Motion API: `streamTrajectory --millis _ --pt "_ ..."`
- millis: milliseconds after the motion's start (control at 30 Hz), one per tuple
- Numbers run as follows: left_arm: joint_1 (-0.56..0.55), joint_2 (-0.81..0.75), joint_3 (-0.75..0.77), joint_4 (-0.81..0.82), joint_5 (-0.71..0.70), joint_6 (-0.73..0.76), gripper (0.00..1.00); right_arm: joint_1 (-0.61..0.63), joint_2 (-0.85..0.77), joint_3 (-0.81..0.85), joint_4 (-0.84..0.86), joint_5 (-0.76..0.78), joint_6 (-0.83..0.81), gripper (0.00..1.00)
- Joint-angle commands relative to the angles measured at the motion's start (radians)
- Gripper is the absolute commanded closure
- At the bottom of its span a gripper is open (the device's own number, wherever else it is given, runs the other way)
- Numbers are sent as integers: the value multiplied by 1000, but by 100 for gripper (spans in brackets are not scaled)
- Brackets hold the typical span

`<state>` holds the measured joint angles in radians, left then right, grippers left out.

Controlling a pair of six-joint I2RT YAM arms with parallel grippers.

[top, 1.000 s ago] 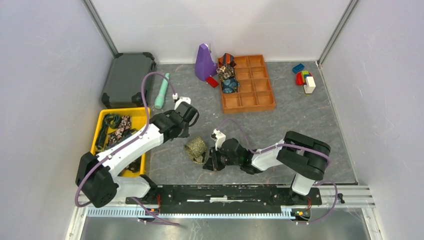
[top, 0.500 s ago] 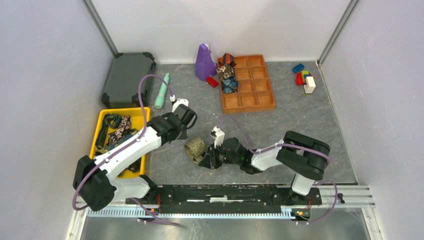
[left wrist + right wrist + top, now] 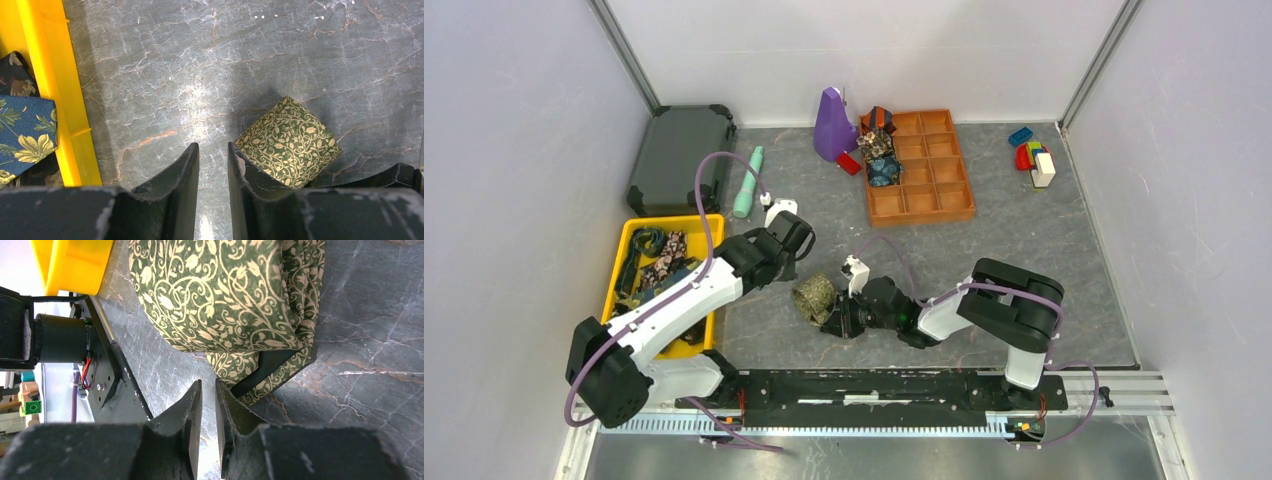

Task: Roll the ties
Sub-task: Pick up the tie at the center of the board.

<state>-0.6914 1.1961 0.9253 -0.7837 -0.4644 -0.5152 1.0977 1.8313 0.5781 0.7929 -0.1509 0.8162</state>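
rolled olive-gold tie (image 3: 814, 298) lies on the mat at table centre. right gripper (image 3: 832, 322), at its 4 o'clock, has slid in against the coil, jaws a narrow slit, empty. left gripper (image 3: 794, 265), at 11 o'clock, narrowly parted, empty. roll still has a loose end. only the right wrist view shows the loose tail (image 3: 270, 370); only overhead shows the wooden tray (image 3: 944, 205) at 1 o'clock.

White shells over black joints on left arm (image 3: 679, 295) and right arm (image 3: 944, 315), looping purple cables (image 3: 705, 195), scuffed grey-chipped black left hand (image 3: 212, 162) and right hand (image 3: 208, 402).
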Motion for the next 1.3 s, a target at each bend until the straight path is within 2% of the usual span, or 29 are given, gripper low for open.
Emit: streamTrajectory --millis 0,467,633,800,1000,1100,1267 --pt "3 -41 -8 5 -19 -48 66 -8 -16 -13 -48 59 -51 78" --pt "4 17 -28 98 -13 -62 67 -146 -90 -28 -230 52 -222 78" --pt "4 6 -73 152 35 -63 67 -210 -102 -12 -251 -20 -279 76" --pt "3 -22 -139 218 113 -52 67 -222 -178 -36 -253 -87 -295 64" --pt "3 -13 -175 295 174 -32 67 -259 -199 -68 -242 -144 -124 36" --pt "1 -8 -179 321 203 -24 67 -268 -172 -79 -163 -209 -34 28" --pt "0 -7 -195 348 239 -10 67 -281 -118 -53 -115 -260 62 21"
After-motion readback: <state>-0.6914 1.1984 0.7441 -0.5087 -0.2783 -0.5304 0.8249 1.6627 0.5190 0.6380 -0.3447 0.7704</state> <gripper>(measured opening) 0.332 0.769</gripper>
